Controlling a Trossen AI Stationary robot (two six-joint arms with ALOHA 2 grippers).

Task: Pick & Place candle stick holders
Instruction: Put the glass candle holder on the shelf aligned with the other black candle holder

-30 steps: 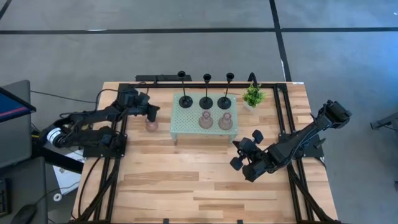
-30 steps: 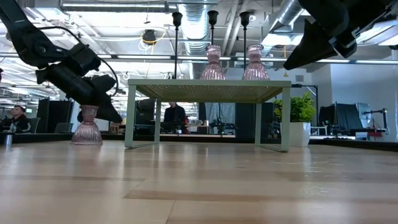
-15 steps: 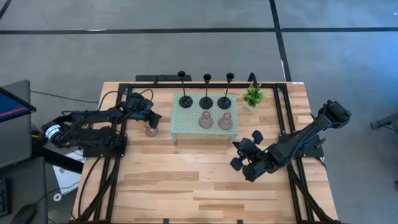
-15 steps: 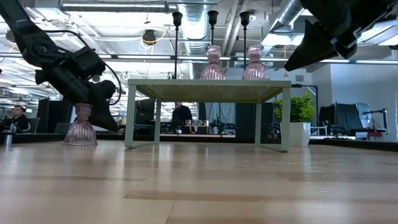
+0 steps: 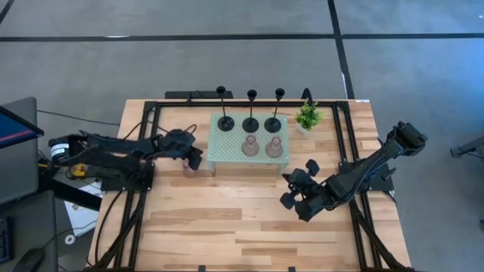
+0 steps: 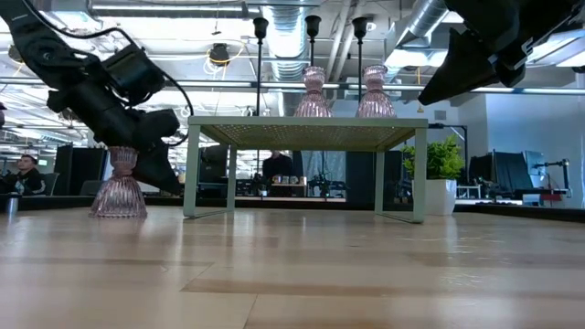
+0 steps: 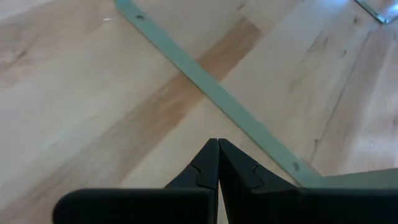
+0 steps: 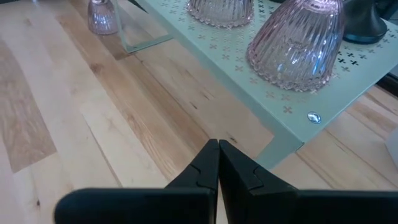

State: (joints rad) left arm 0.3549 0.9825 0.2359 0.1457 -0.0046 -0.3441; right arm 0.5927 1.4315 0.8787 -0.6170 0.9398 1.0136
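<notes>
Three black holders (image 5: pixel 250 123) stand on their disc bases in the far row of the pale green tray (image 5: pixel 215 155). Two pink glass holders (image 5: pixel 262 146) stand in its near row and also show in the right wrist view (image 8: pixel 298 43). The third pink holder (image 5: pixel 187 167) stands on its base on the table left of the tray, and it shows in the low view too (image 6: pixel 117 187). My left gripper (image 5: pixel 194 157) is shut, right at this holder's far side, pointing at the tray. My right gripper (image 5: pixel 291 181) is shut and empty, raised near the tray's near right corner. My left gripper slants down, coming from the table's left, with the near side of its shut fingers (image 6: pixel 151 151) against the pink holder's narrow neck (image 6: pixel 122 157). Nothing is between the fingers (image 7: pixel 214 163). The holder stands upright, base on the table. The gripper hides the exact spot of touch.
A small green potted plant (image 5: pixel 307 117) stands right of the tray at the back. Black frame rails (image 5: pixel 342 143) run along the table's left, right and far sides. Bare wood (image 5: pixel 227 219) fills the table's near half. People sit in the room behind (image 6: pixel 23 174).
My left gripper has gone toward the table's near edge and a little toward the tray, staying shut. The pink holder beside it has slid along the table toward the near edge, still upright.
</notes>
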